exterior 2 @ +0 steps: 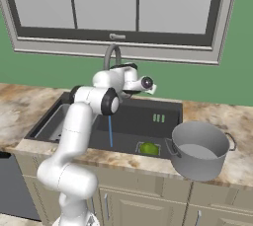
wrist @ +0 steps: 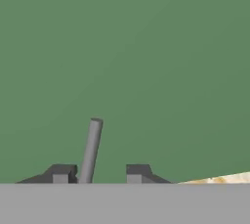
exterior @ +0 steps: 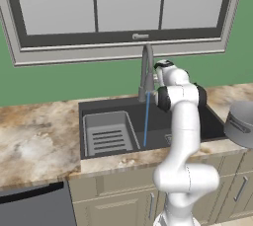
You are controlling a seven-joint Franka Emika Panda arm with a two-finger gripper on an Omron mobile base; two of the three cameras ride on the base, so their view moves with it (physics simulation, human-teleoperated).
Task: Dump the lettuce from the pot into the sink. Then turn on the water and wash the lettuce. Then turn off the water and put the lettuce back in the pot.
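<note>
In the sink, by the drain near its front wall, sits the lettuce; in left base view the arm hides it. Pot stands on the surface just right of the basin, cut off at left base view's edge. Thin blue stream of water falls from the faucet. Fingers stand apart w/ a grey lever between, beside one tip; contact can't be told. Grey rack lies in the basin's left part.
</note>
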